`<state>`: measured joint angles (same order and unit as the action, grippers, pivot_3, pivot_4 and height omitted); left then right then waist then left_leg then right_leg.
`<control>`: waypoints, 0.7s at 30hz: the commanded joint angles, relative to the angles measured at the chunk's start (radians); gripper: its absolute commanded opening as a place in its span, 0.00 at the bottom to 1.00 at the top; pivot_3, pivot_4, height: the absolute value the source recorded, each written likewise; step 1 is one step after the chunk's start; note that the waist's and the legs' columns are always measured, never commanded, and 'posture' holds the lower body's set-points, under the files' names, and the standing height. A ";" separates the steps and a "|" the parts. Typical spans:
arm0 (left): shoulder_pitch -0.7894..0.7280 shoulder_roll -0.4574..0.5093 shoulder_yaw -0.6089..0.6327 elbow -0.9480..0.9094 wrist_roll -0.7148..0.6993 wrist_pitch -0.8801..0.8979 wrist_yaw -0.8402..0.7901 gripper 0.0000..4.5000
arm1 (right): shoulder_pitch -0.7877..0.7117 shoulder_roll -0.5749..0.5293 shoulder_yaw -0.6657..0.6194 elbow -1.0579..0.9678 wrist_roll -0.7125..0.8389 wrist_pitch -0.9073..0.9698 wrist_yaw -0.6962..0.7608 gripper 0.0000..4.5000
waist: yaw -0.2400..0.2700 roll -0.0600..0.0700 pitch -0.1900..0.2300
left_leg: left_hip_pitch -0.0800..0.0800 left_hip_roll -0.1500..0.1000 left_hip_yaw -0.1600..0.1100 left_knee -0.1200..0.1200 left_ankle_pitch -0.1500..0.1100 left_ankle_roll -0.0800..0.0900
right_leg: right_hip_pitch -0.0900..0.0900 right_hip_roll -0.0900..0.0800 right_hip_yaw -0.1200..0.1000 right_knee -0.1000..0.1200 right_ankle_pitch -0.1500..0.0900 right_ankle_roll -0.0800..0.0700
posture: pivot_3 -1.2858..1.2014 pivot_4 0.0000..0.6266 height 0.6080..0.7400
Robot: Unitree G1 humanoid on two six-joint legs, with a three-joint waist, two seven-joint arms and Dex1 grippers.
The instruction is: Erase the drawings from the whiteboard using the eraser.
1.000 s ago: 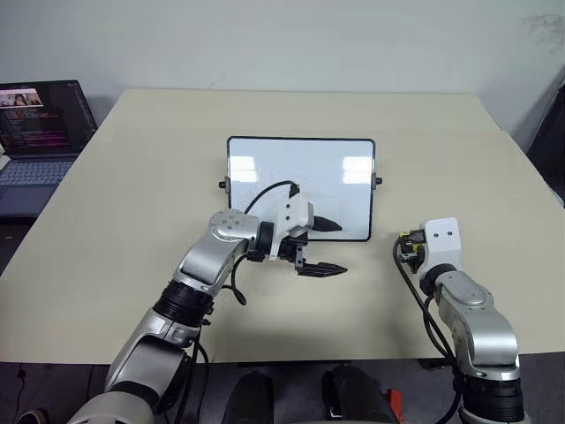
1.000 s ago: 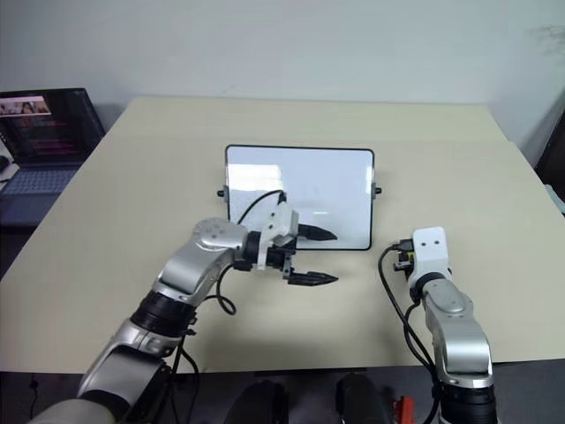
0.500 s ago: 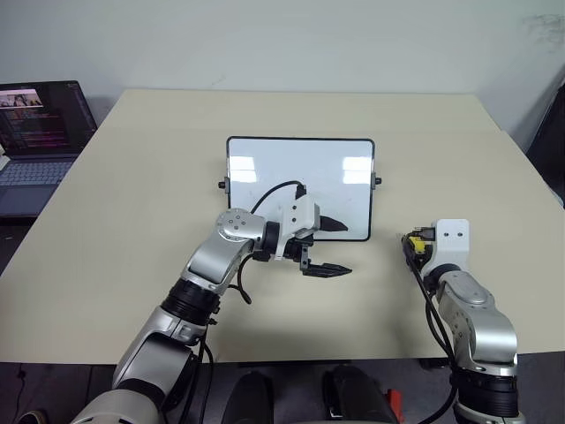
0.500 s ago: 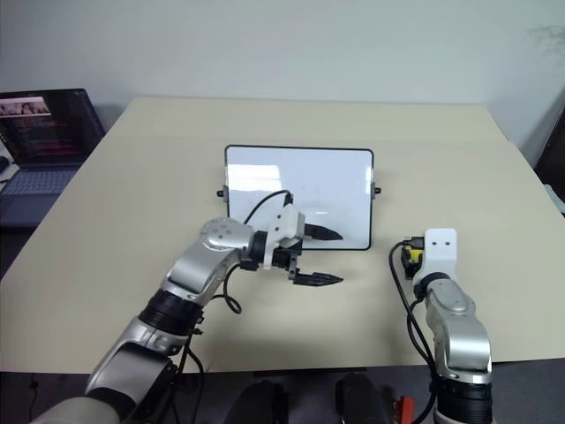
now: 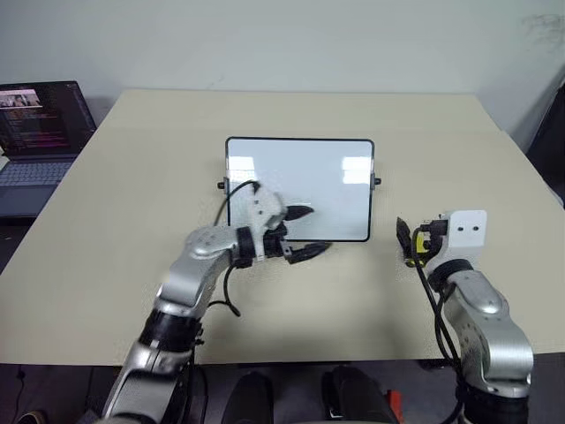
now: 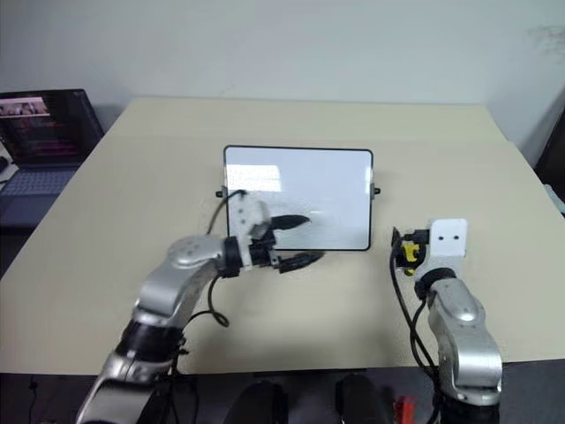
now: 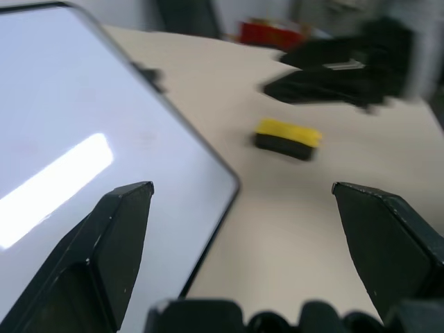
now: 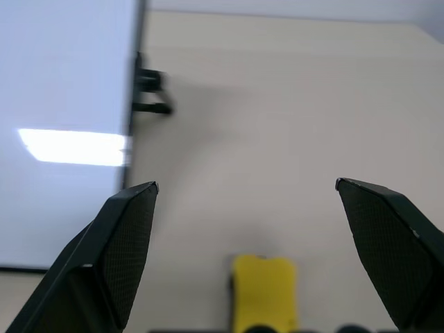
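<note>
The whiteboard [image 5: 300, 181] stands at the table's middle, its face plain white with glare; the drawings are out of view. The yellow eraser [image 8: 263, 295] with its dark underside [image 7: 288, 137] rests on the table to the right of the board. My right gripper [image 8: 257, 236] hangs open just above and behind it, its fingers spread wide and apart from the block. My left gripper [image 5: 306, 232] is open over the board's near edge, pointing right toward the eraser, with nothing between its fingers.
An open laptop [image 5: 40, 132] sits off the table's far left corner. Small black knobs [image 5: 378, 182] stick out at the board's sides. Bare table [image 5: 159, 159] spreads around the board on every side.
My right gripper has opened and risen, leaving the eraser on the table. My left arm has drawn back to the left and turned its gripper a little more toward the back of the table.
</note>
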<state>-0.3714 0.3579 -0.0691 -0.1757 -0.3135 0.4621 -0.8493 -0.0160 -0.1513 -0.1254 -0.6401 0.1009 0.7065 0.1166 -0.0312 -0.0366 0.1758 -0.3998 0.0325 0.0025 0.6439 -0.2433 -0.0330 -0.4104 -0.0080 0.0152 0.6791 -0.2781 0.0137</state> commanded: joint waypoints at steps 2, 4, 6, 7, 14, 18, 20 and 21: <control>0.210 -0.032 0.114 -0.237 -0.020 0.033 0.189 1.00 | 0.157 0.007 0.033 -0.100 -0.024 -0.142 -0.003 0.99 | 0.002 0.000 -0.001 | 0.000 -0.002 0.000 0.001 0.000 0.000 | 0.000 -0.002 0.000 0.000 0.000 0.000 | 0.52 0.24 1.00; 0.310 -0.051 0.174 -0.289 -0.007 0.013 0.268 1.00 | 0.256 0.025 0.050 -0.107 -0.044 -0.236 -0.017 0.99 | 0.002 0.000 -0.001 | 0.001 -0.002 0.001 0.000 -0.001 -0.001 | 0.001 -0.004 0.000 -0.001 -0.001 0.000 | 0.52 0.24 1.00; 0.375 -0.056 0.213 -0.277 0.047 -0.065 0.329 1.00 | 0.335 0.055 0.055 -0.087 -0.038 -0.345 -0.020 0.99 | 0.003 0.000 -0.001 | 0.001 -0.002 0.001 0.001 -0.001 -0.002 | 0.001 -0.005 0.000 0.000 -0.001 0.000 | 0.52 0.24 1.00; 0.409 -0.057 0.232 -0.257 0.074 -0.115 0.356 1.00 | 0.379 0.068 0.059 -0.072 -0.028 -0.395 -0.009 0.99 | 0.004 0.000 -0.001 | 0.002 -0.002 0.000 0.001 -0.001 -0.002 | 0.002 -0.005 -0.001 0.000 -0.001 0.000 | 0.52 0.24 1.00; 0.475 -0.118 0.302 -0.169 0.113 -0.244 0.512 1.00 | 0.458 0.119 -0.010 0.061 0.044 -0.603 0.005 0.99 | 0.006 -0.001 -0.003 | 0.008 -0.002 0.002 0.002 -0.001 -0.001 | 0.007 -0.006 0.000 0.000 -0.004 -0.005 | 0.52 0.24 1.00; 0.452 -0.131 0.296 -0.174 0.116 -0.236 0.554 1.00 | 0.462 0.101 -0.022 0.081 0.057 -0.634 0.027 0.99 | 0.009 -0.002 -0.003 | 0.007 -0.003 0.002 0.002 0.000 -0.001 | 0.007 -0.006 0.000 0.000 -0.002 -0.001 | 0.52 0.24 1.00; 0.460 -0.133 0.283 -0.191 0.118 -0.230 0.563 1.00 | 0.472 0.094 -0.025 0.070 0.059 -0.639 0.031 0.99 | 0.008 -0.002 -0.003 | 0.007 -0.003 0.002 0.000 -0.001 -0.001 | 0.006 -0.006 0.000 0.000 -0.002 -0.002 | 0.52 0.24 1.00; 0.471 -0.136 0.278 -0.199 0.123 -0.230 0.572 1.00 | 0.484 0.090 -0.026 0.065 0.058 -0.638 0.035 0.99 | 0.008 -0.002 -0.003 | 0.006 -0.003 0.002 0.000 -0.001 -0.002 | 0.006 -0.005 0.000 0.000 -0.002 -0.002 | 0.52 0.24 1.00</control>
<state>0.0867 0.2274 0.2199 -0.3186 -0.1971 0.2475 -0.2926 0.4578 -0.0507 -0.1362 -0.5428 0.1447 0.0941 0.1424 -0.0232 -0.0381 0.1725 -0.3935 0.0300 0.0045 0.6431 -0.2447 -0.0351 -0.4051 -0.0133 0.0149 0.6789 -0.2810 0.0109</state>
